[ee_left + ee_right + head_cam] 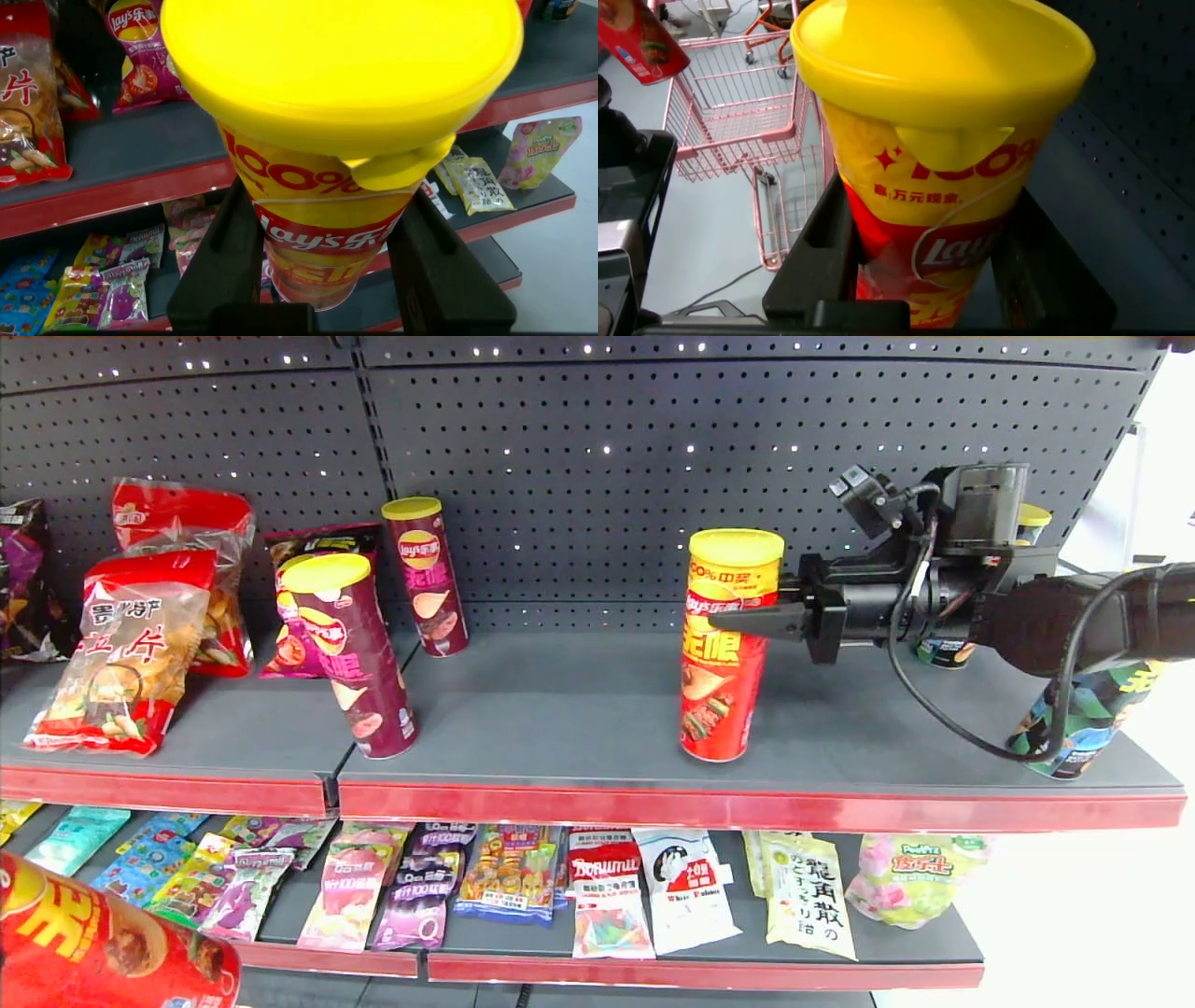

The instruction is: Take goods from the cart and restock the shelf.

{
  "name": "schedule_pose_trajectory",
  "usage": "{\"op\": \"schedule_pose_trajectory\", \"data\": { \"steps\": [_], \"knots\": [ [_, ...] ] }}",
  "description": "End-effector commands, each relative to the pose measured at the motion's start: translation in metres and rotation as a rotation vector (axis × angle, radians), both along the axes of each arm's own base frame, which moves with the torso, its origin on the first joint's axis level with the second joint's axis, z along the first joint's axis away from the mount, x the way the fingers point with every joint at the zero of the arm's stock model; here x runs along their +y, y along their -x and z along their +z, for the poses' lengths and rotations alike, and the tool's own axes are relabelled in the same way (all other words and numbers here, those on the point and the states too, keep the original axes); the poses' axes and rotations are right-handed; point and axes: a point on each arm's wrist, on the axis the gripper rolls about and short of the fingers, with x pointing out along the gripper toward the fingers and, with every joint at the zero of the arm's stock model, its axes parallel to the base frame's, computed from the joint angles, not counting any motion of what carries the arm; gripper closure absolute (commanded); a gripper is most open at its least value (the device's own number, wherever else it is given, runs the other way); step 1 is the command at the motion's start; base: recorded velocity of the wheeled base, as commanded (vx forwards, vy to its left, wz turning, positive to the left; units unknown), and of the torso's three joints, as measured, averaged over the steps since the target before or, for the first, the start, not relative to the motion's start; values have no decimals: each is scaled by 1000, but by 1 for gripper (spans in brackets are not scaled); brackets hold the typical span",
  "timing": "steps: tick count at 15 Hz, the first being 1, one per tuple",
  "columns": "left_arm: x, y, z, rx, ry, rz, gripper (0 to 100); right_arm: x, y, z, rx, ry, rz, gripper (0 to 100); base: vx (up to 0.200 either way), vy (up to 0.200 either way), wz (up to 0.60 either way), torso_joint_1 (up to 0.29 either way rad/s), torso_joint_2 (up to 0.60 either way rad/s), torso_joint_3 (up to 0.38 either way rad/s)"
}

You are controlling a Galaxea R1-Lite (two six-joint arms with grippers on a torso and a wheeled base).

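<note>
The red chip can (93, 943) in the left claw (325, 201) is cut off by the head view's lower corner, and its own lid hides part of it in the left wrist view. The right arm (1074, 616) hides much of a green-patterned can (1088, 728) and a yellow-lidded can (1032, 518). A purple bag (21, 579) is cut by the edge.

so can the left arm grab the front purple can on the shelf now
Probably not: the left gripper is shut on a red can, though nothing stands before the front purple can.

Ahead of you: dark pegboard (597, 457), light pricking through its holes. Pale grey floor (710, 243). Bright wash at right.
</note>
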Motion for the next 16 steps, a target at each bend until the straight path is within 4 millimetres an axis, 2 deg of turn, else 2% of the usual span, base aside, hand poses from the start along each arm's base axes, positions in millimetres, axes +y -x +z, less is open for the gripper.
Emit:
{"op": "schedule_pose_trajectory", "data": {
  "steps": [1, 7, 12, 16],
  "knots": [
    [0, 0, 0, 2, 0, -1, 100, 1, -5, -1, -6, -1, -2, 100, 0, 0, 0, 0, 0, 0],
    [0, 1, 0, -2, 0, 1, 100, 3, -8, -19, -25, 29, 12, 100, 0, 0, 0, 0, 0, 0],
    [0, 0, 0, 2, 0, -1, 100, 0, 11, -21, 6, 37, 18, 100, 0, 0, 0, 0, 0, 0],
    [0, 0, 0, 4, 1, -12, 100, -2, 18, -25, 25, 44, 19, 100, 0, 0, 0, 0, 0, 0]
  ]
}}
